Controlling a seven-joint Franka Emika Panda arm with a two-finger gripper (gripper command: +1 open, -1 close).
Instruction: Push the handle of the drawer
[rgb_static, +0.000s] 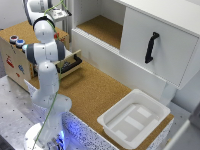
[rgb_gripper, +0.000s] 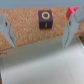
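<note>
In the wrist view the gripper (rgb_gripper: 41, 31) has its two fingers (rgb_gripper: 8, 31) spread wide apart, holding nothing. Between them, farther off on the cork surface (rgb_gripper: 25, 20), sits one small purple cube (rgb_gripper: 45, 18) with a yellow ring mark on its face. Below the fingers lies a pale flat panel (rgb_gripper: 42, 65); what it belongs to cannot be told from this view.

In the exterior view the white arm (rgb_static: 47, 75) rises from its base, and the gripper itself is hard to make out near the top edge. Just beside the arm's middle is the one small plywood drawer (rgb_static: 70, 61), its single black bar handle (rgb_static: 70, 66) facing the cork worktop. Toward the exterior view's right stand one large white cabinet (rgb_static: 160, 35) with a black handle (rgb_static: 151, 47), and one white plastic tub (rgb_static: 134, 119) on the cork.
</note>
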